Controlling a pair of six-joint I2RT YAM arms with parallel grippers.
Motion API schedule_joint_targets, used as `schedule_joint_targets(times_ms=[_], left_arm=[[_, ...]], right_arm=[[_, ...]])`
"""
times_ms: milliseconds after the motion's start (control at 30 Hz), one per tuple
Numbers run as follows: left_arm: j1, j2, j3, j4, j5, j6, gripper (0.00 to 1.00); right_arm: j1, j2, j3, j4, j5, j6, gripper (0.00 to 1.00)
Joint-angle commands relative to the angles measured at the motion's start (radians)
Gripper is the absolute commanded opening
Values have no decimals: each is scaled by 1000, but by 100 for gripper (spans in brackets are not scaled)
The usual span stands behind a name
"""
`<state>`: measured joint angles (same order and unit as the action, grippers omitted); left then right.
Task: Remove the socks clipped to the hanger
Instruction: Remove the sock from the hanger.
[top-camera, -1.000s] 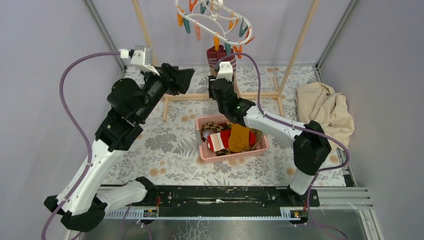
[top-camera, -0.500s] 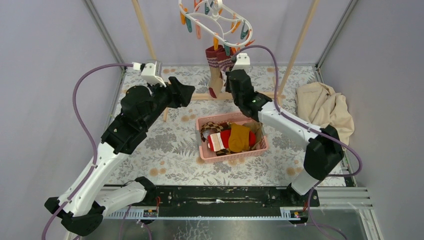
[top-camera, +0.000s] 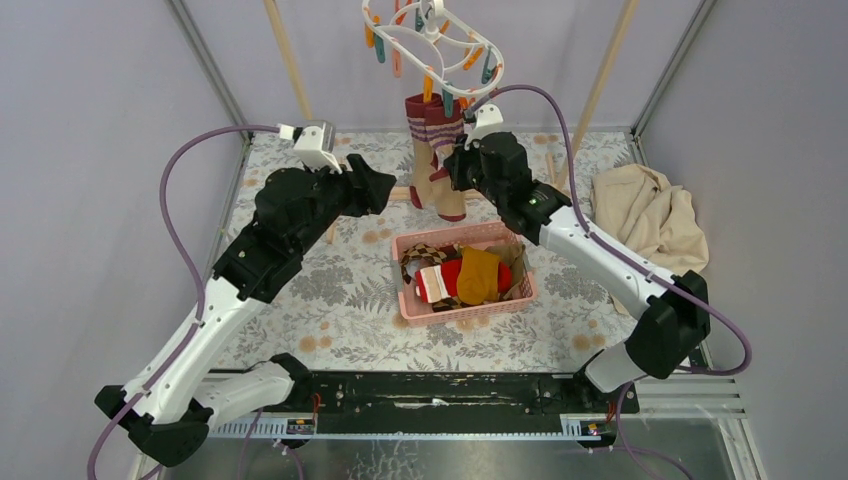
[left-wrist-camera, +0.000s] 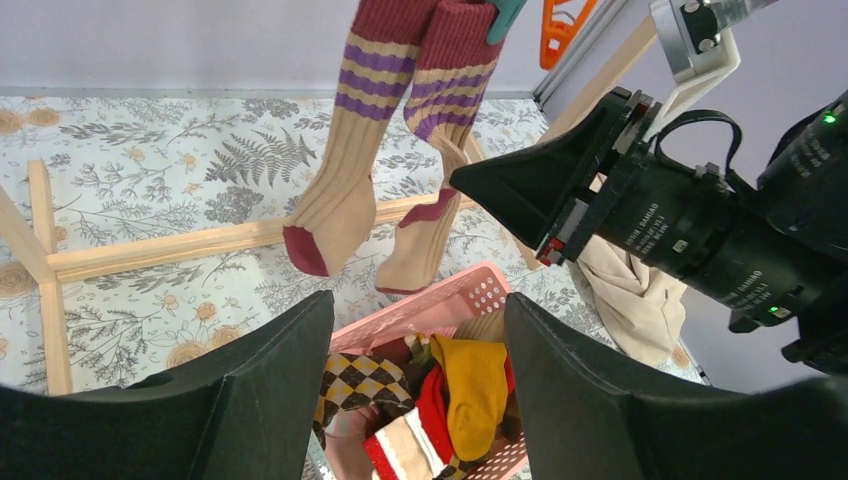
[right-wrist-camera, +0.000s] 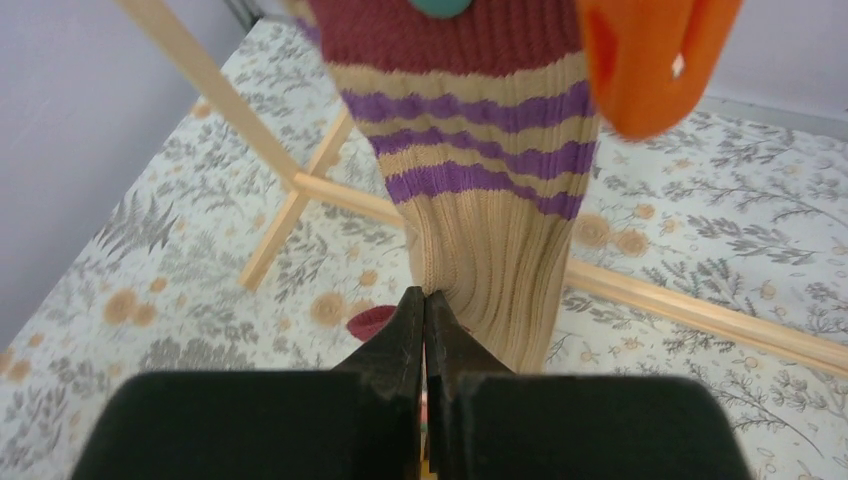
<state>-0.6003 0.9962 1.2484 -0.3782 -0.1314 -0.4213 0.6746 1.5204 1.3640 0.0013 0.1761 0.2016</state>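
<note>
Two maroon-striped socks (top-camera: 428, 140) hang vertically from hanger (top-camera: 432, 38) clips, mid far edge of table (top-camera: 330, 290). Right end effector (right-wrist-camera: 425, 300) is nearer: closed, tip against sock ribbing, fabric pinched. Left end effector (left-wrist-camera: 418, 305) open, socks ahead.

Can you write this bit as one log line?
left gripper open | right gripper shut, tips at striped socks | both clipped to hanger

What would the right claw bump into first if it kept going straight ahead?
The striped sock hanging right in front of it. The right gripper, fingers shut, points at its beige ribbed part and has the fabric pinched between its fingertips.
</note>
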Motion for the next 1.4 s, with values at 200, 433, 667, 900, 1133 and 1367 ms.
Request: schedule_joint_targets(times_ms=[200, 433, 667, 900, 1133, 1367], left_arm=[[5, 48, 23, 84, 43, -11, 70], [17, 97, 60, 134, 62, 3, 74], [125, 180, 122, 159, 211, -45, 78], [171, 231, 174, 193, 276, -54, 79], [259, 304, 185, 320, 458, -154, 83], [295, 362, 196, 438, 537, -237, 84]], right_arm=[[-2, -168, -64, -15, -209, 10, 0], [-1, -230, -94, -26, -248, 13, 0], [-3, -283, -111, -47, -234, 13, 0], [-3, -314, -106, -58, -238, 16, 0], [-1, -333, -100, -74, -247, 17, 0], [-2, -351, -94, -92, -273, 20, 0]])
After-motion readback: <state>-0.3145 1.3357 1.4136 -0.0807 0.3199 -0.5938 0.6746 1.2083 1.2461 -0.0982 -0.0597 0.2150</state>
